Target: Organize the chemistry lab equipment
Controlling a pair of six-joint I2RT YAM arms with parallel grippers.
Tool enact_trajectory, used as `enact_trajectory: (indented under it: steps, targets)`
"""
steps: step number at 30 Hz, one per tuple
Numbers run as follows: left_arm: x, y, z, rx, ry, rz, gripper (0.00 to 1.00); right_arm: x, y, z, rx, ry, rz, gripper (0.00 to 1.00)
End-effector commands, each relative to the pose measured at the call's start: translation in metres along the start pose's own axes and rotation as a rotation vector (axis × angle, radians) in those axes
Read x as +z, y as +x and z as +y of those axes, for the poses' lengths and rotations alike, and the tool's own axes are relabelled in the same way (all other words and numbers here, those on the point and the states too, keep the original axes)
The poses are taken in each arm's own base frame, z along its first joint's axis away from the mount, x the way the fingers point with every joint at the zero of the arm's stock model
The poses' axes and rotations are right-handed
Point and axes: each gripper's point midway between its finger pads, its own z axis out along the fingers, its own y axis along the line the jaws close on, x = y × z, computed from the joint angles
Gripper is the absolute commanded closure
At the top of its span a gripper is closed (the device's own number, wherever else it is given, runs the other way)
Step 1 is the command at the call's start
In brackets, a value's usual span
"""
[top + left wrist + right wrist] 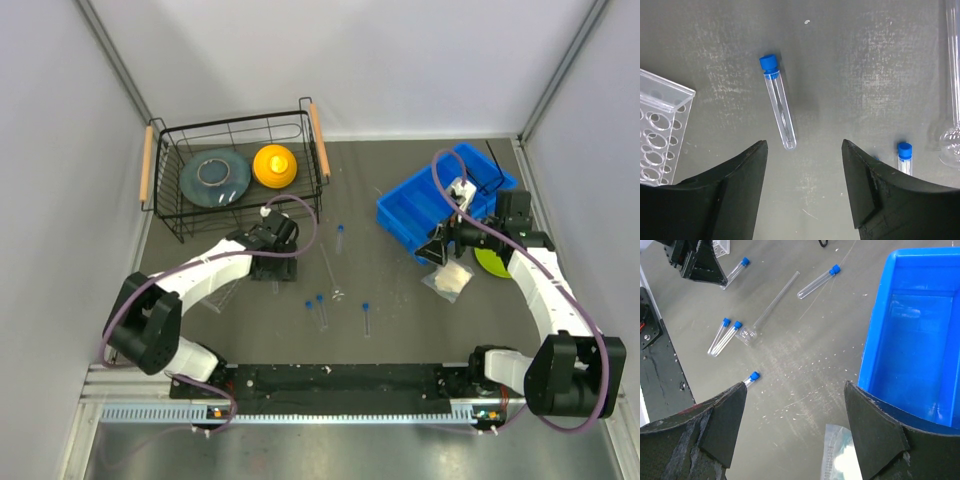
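Several thin clear blue-capped test tubes lie loose on the dark table: one (340, 238) in the middle, a pair (315, 310) and one more (366, 318) nearer the front. My left gripper (272, 243) is open and empty just above the table. In the left wrist view (804, 145), a tube (778, 102) lies just ahead of its fingertips and the clear grid rack (660, 135) sits to the left. My right gripper (440, 247) is open and empty beside the blue bin (912, 335). No separate ring stand or vial shows.
A black wire basket (170, 215) at the back left holds a grey plate (214, 177) and a yellow dome (274, 165). A long glass rod (328, 268) lies mid-table. A plastic bag (447, 280) and a lime-green plate (490, 262) lie by my right arm.
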Motion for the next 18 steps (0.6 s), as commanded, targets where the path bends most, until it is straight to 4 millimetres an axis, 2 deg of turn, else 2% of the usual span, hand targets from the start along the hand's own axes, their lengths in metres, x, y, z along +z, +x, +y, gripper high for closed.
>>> enact_trajectory:
  steps: [1, 4, 14, 18]
  targets:
    - [0.012, -0.001, 0.001, -0.004, -0.006, -0.002, 0.35, -0.002, -0.013, 0.003, -0.078, -0.020, -0.048, 0.20]
    - [0.019, 0.002, 0.004, 0.003, -0.027, 0.011, 0.40, -0.002, -0.011, 0.003, -0.080, -0.022, -0.047, 0.20]
    - [0.033, 0.012, 0.010, 0.009, -0.051, 0.046, 0.42, 0.000, -0.007, 0.003, -0.073, -0.031, -0.042, 0.20]
    - [0.038, 0.013, 0.011, 0.009, -0.054, 0.055, 0.46, 0.000, -0.007, 0.004, -0.072, -0.034, -0.042, 0.20]
